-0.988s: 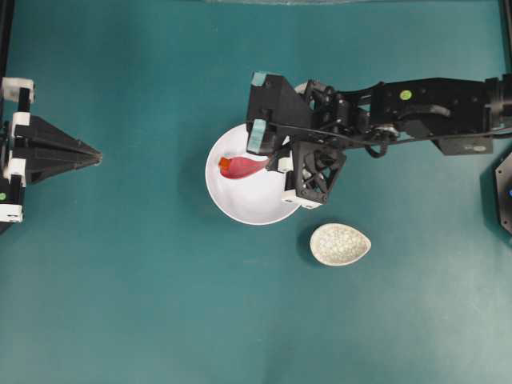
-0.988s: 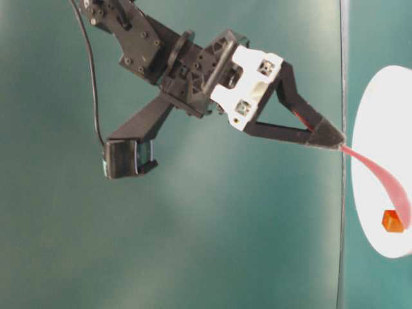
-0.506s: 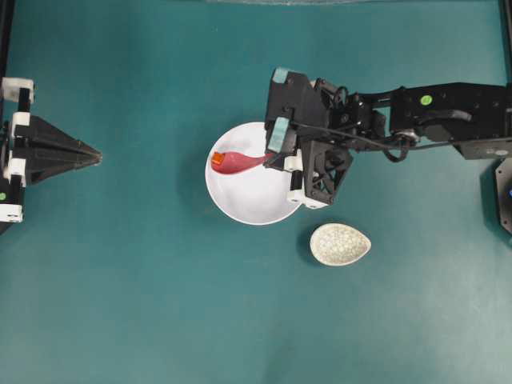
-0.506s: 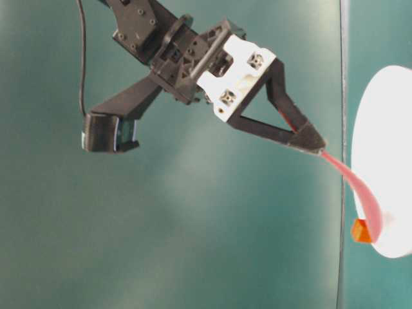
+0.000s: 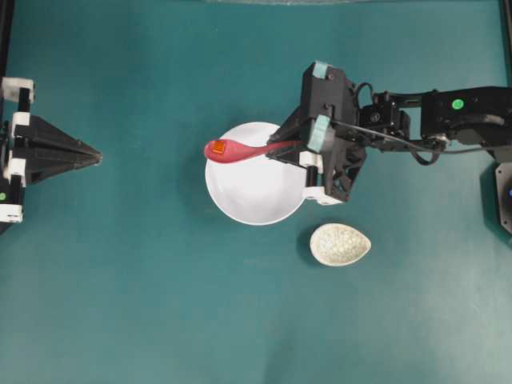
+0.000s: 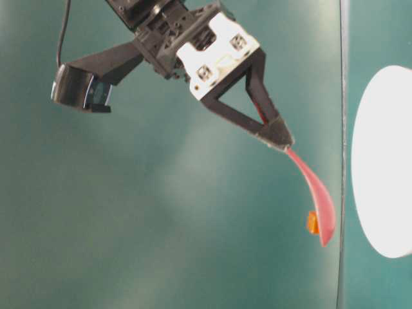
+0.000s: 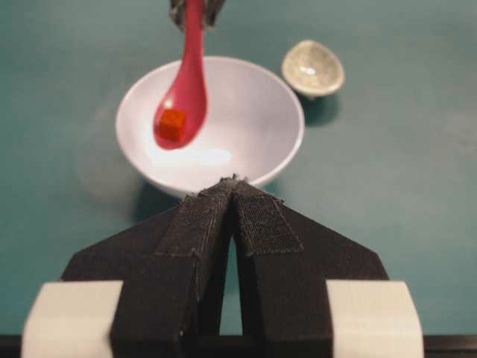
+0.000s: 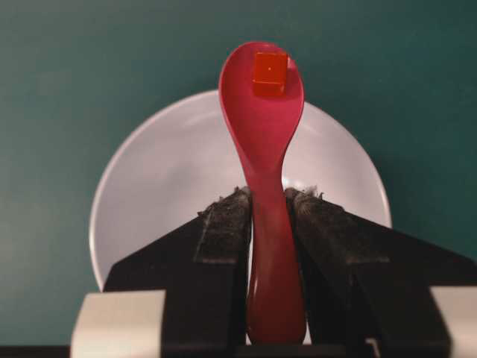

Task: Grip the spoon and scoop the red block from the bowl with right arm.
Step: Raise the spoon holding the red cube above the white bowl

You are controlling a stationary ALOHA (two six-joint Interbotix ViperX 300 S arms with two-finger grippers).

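Right tool [image 8: 268,224] clamped on the handle of the spoon [image 8: 262,112], padded fingers [image 8: 223,231] pressed against both sides, handle end protruding back between them. Spoon glossy pink-red plastic, deep oval scoop, short straight handle, pointing away from the wrist. Block [image 8: 269,72] seated in the far end of the scoop: tiny orange-red cube, far smaller than the scoop, one flat face up. Bowl [image 8: 160,186] below and behind the spoon: large, round, plain white, nothing seen inside.

Overhead: right arm [image 5: 448,120] reaching in from the right edge, tool [image 5: 280,146] at the bowl's upper right rim. Spoon [image 5: 240,151] stretched leftward across the upper part of the bowl [image 5: 254,196], scoop tip with block [image 5: 218,147] at or just past the left rim. Table-level view: spoon [image 6: 315,196] hanging clear of the bowl [image 6: 380,161], not touching it, block [image 6: 312,223] resting against the scoop.

Small speckled grey-white teardrop dish [image 5: 340,244] on the teal bench [image 5: 160,304], near the bowl's lower right, apart from it.

Left tool [image 7: 235,195] at the far left of the overhead view [image 5: 90,153], well apart from the bowl, pointed toward it, finger pads [image 7: 201,224] brought together at the tips with nothing between them.
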